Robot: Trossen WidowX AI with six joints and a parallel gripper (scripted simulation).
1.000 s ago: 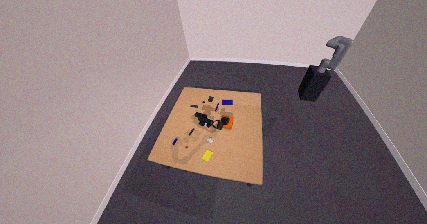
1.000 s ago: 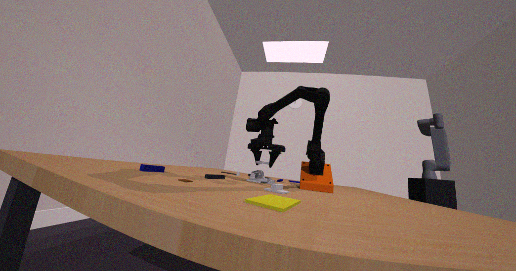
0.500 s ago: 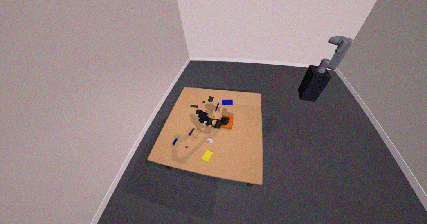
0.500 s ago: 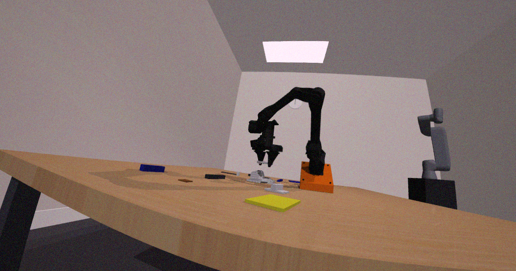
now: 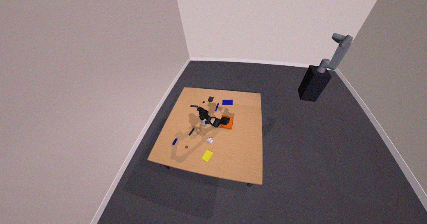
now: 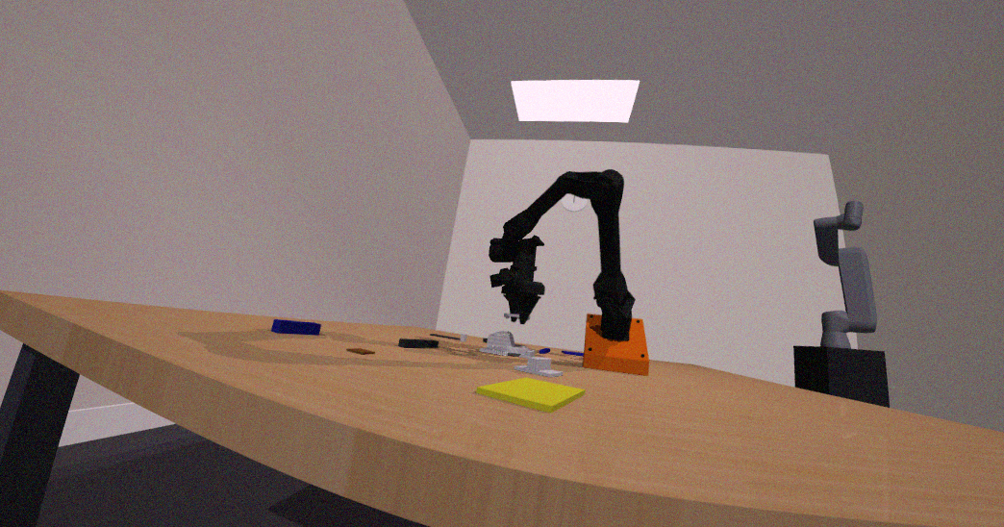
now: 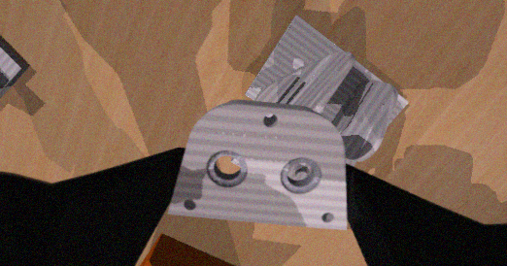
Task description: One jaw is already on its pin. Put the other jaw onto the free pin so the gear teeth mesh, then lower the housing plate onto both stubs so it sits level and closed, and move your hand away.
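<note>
My gripper (image 7: 261,164) (image 6: 519,318) is shut on the light grey housing plate (image 7: 262,143), a flat piece with one rounded edge and two ringed holes. It holds the plate by its two side edges, well above the table. The grey assembly (image 7: 291,49) (image 6: 500,343) (image 5: 204,122) stands on the table below, beyond the plate's rounded edge and to the right in the wrist view. The plate covers its near part. The plate is clear of the assembly. I cannot tell the jaws, pins or gear teeth apart, nor how either jaw sits.
A small white part (image 5: 210,140) (image 6: 539,365) and a yellow block (image 5: 207,155) (image 6: 530,393) lie toward the front. A black bar (image 5: 191,131) (image 6: 418,343) and blue block (image 5: 174,141) (image 6: 295,327) lie left. The arm's orange base (image 5: 229,126) (image 6: 638,344) stands right of the assembly.
</note>
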